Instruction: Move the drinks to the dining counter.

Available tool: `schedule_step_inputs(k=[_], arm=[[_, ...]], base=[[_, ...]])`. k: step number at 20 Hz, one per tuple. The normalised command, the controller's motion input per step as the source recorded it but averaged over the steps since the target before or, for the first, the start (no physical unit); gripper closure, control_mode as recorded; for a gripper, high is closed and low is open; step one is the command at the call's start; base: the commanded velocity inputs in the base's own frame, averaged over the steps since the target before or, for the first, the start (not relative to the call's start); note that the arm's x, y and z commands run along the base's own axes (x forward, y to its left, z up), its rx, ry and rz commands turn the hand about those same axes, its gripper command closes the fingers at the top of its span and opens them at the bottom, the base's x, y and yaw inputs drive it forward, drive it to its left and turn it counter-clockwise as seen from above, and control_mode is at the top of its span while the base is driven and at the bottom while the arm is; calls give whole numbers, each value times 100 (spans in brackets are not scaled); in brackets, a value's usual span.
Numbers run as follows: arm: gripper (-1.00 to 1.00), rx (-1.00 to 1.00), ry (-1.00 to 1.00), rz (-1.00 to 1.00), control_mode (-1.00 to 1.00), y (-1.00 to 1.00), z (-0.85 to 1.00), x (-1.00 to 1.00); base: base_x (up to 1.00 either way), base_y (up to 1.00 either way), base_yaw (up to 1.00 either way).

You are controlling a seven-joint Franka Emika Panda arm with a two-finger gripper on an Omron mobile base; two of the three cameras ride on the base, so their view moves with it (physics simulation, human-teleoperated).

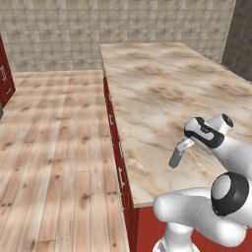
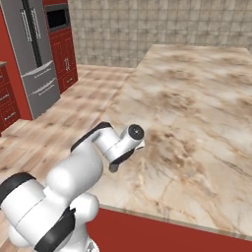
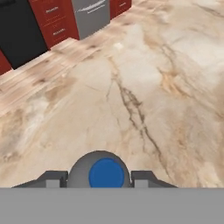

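Claw (image 1: 185, 144) is clamped on the water bottle (image 1: 175, 156), one finger (image 3: 53, 178) on each side of it. In the hand view the bottle's blue cap (image 3: 106, 174) faces the camera, with the grey rounded body around it, seated between the two tips.

Left base view: the bottle hangs tilted off the claw, lower end pointing down-left, over the near left part of the table (image 1: 162, 83). Can't tell whether the bottom end touches the stone or sits just above it. The right base view puts the claw end close to the table's left edge, mostly hidden behind the wrist.

The table is a big beige-brown marbled slab. Under its left edge is a red base (image 1: 129, 216) with silver handles (image 1: 120, 176).

Wooden plank floor (image 1: 54, 147) runs to the left of the table, with a tiled wall (image 1: 59, 34) behind. In the right base view there's a steel fridge (image 2: 37, 64) on the far left, with red cabinets (image 2: 64, 59) beside it and a dark built-in oven or microwave (image 2: 56, 17) above them.
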Motion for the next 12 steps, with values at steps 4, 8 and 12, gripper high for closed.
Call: schedule_step_inputs(k=[4, 8, 12], arm=[[-100, -3, -14, 0, -100, 51, -25, -1], [-100, -8, -17, 2, -100, 76, -13, -16], [-100, -8, -16, 1, -100, 66, -16, -19]], base=[[0, 0, 0], [0, 0, 0], [0, 0, 0]])
